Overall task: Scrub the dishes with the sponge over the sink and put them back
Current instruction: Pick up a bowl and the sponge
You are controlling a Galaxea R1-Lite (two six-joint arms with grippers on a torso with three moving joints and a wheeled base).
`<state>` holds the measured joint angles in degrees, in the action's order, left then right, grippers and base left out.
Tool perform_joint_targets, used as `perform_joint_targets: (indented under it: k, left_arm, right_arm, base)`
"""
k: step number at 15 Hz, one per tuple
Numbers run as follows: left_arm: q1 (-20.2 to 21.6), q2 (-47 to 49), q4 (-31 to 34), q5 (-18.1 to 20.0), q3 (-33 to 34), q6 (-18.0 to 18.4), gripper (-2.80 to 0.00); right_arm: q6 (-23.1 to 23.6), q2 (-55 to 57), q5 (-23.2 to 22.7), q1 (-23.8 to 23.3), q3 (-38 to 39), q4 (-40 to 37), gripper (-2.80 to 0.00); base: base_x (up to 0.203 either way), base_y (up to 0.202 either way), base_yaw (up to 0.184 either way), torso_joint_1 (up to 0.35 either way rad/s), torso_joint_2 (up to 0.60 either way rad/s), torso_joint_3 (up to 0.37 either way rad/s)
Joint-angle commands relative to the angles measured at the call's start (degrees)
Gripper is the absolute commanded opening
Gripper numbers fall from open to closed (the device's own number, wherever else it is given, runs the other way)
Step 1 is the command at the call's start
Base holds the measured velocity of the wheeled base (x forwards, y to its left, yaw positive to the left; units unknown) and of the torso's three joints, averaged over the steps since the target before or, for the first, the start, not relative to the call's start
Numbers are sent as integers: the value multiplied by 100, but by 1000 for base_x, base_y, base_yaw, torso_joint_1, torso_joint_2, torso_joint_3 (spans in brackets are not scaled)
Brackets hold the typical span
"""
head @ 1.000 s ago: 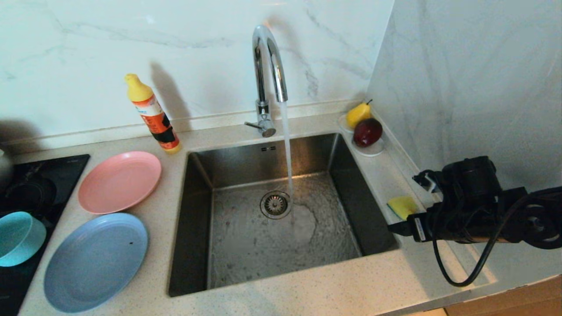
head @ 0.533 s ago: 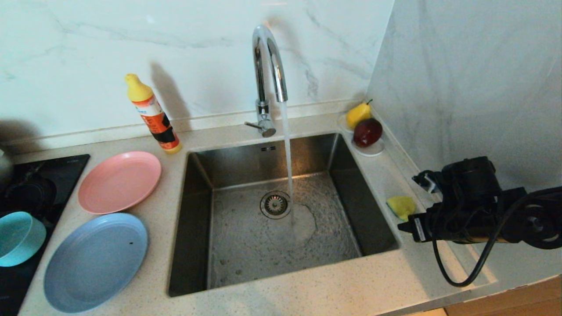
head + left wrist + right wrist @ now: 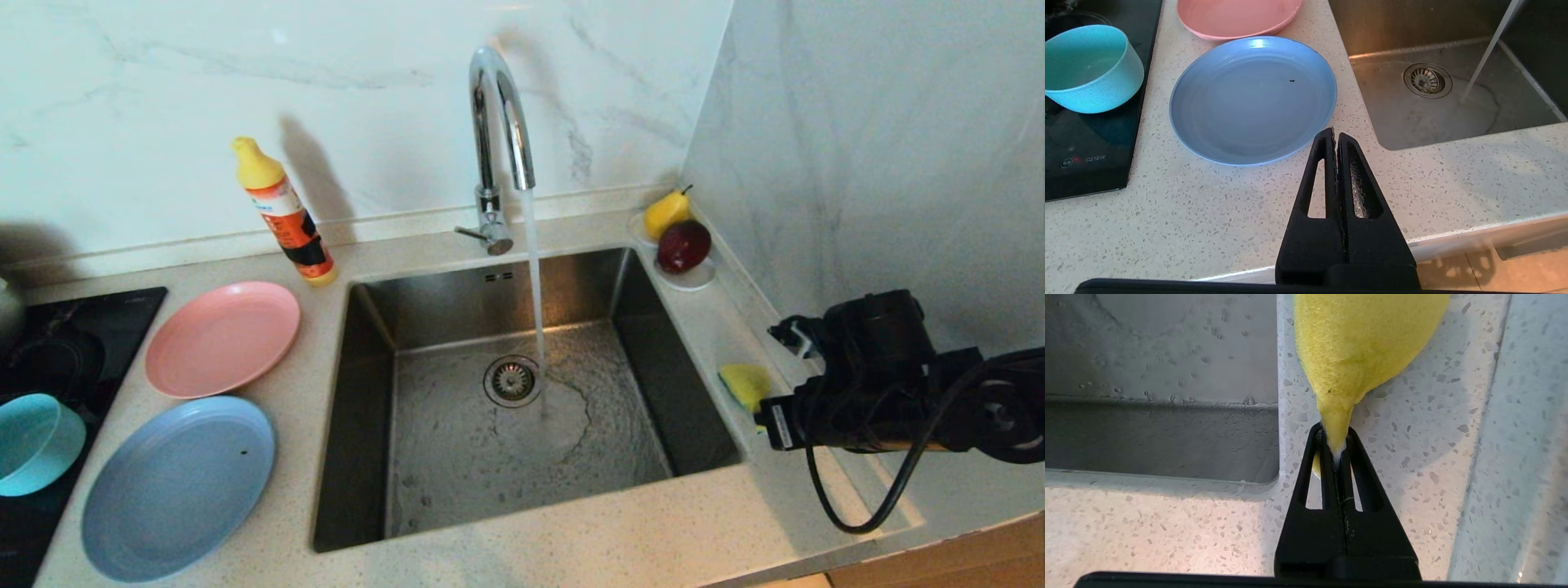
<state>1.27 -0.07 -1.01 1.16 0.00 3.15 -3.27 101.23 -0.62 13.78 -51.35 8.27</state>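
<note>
Three dishes lie on the counter to the left of the sink [image 3: 522, 392]: the pink plate [image 3: 222, 336] nearest that side's rear corner, the pale-blue plate [image 3: 178, 487] just in front of the pink one, and the teal bowl [image 3: 33, 443] farther from the sink, resting on the black cooktop [image 3: 49, 359]. The pale-blue plate carries a small dark speck.

The tap [image 3: 498, 139] rises behind the sink's rear rim. Water runs from it and lands on the basin floor just beside the drain strainer [image 3: 512, 380].

The sponge [image 3: 744, 384] lies on the narrow counter strip along the sink's right rim. The right gripper [image 3: 1336, 451] is at that strip, its two fingers pressed together on one end of the sponge, squeezing the yellow foam to a thin neck; the remainder of the sponge bulges beyond the fingertips and rests on the counter.

The left gripper [image 3: 1334, 132] hangs above the counter near the sink's front-left corner, close to the edge of the pale-blue plate. Its fingers are pressed together with nothing between them.

A detergent bottle [image 3: 286, 214] stands behind the pink plate. A pear [image 3: 666, 212] and a dark red fruit [image 3: 684, 245] sit on a white saucer [image 3: 694, 282] at the sink's rear-right corner.
</note>
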Motion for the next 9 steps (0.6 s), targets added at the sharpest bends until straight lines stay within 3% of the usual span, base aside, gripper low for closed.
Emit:
perform_joint_targets:
  k: [1,9]
  left_arm:
    - [5,7,-3,-1,105,1,-280]
    - [5,7,-4,-1,105,1,-280]
  right_arm:
    - [9,-328,-8,39,21,-40,-280]
    - [-44,-1691,-55,955,71,-1103,-280]
  base:
    - [0,0,0,0,0,0]
    - [0,0,0,0,0,0]
